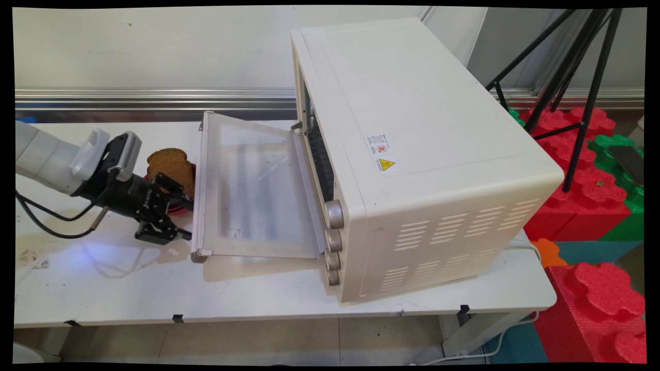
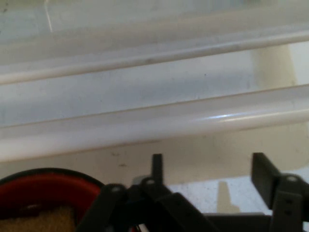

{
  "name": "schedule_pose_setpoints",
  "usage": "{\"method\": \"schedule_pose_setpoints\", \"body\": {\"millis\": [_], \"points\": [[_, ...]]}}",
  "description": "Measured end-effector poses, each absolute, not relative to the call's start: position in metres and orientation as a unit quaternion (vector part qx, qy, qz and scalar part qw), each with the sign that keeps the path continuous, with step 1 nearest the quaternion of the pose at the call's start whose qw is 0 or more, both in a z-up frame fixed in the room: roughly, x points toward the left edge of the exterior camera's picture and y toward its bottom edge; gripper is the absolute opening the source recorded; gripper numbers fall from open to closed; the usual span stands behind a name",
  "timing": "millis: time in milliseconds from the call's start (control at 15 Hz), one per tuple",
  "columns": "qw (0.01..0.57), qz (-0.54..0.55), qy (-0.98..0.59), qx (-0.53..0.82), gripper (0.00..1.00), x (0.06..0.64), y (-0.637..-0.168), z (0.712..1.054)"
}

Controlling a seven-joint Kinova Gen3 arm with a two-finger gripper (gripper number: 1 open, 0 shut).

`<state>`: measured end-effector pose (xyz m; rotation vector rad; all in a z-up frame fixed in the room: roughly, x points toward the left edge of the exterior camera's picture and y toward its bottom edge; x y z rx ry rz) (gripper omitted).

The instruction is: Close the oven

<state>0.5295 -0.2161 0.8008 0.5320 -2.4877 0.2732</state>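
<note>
Cream toaster oven (image 1: 412,154), door (image 1: 252,190) dropped open toward bread slice (image 1: 170,164).

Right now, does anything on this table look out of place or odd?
Mostly no. The toaster oven stands with its door folded down flat. The one oddity: a bread slice stands upright on a red plate, beside the open gripper.

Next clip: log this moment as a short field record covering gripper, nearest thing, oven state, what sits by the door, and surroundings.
gripper: black two-finger gripper, fingers apart, empty, low over the table just left of the door's handle
nearest thing: handle bar along the free edge of the oven door
oven: cream toaster oven, door folded down flat toward the left, four knobs on its front
by the door: brown bread slice on a red plate, beside the gripper
surroundings: white table; red and green foam blocks and a black tripod at right
</note>
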Motion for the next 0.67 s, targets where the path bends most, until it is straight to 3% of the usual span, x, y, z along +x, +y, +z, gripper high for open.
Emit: {"method": "schedule_pose_setpoints", "body": {"millis": [667], "points": [[0.295,0.105,-0.925,0.214,0.00,0.5247,-0.2203,0.7911]]}}
